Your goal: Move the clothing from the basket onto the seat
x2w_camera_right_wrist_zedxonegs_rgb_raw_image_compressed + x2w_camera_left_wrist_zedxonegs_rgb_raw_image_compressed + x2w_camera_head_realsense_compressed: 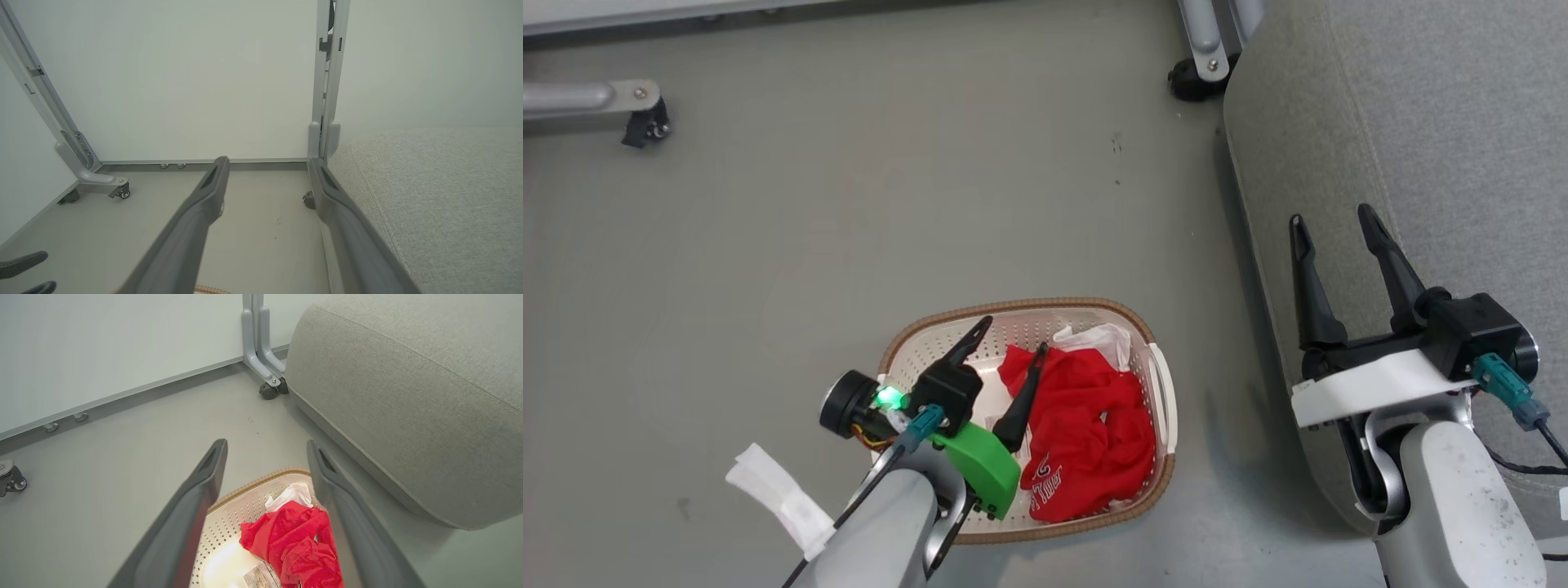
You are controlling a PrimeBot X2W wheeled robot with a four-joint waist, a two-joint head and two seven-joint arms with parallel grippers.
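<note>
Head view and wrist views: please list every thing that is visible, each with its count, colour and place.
Basket: one, cream-white with brown rim, on the floor, left of the seat.
Red clothes: one heap, pieces not countable, in the basket's right half.
White cloth: one, in the basket, at the heap's far end.
Paper label: one, white, on the basket's bottom.
Seat: one, grey, right of the basket.
Frame legs with wheels: two, grey, beyond the basket.
Floor: grey.
Left gripper: dark fingers, open, over the basket.
Right gripper: dark fingers, open, over the seat's edge.
</note>
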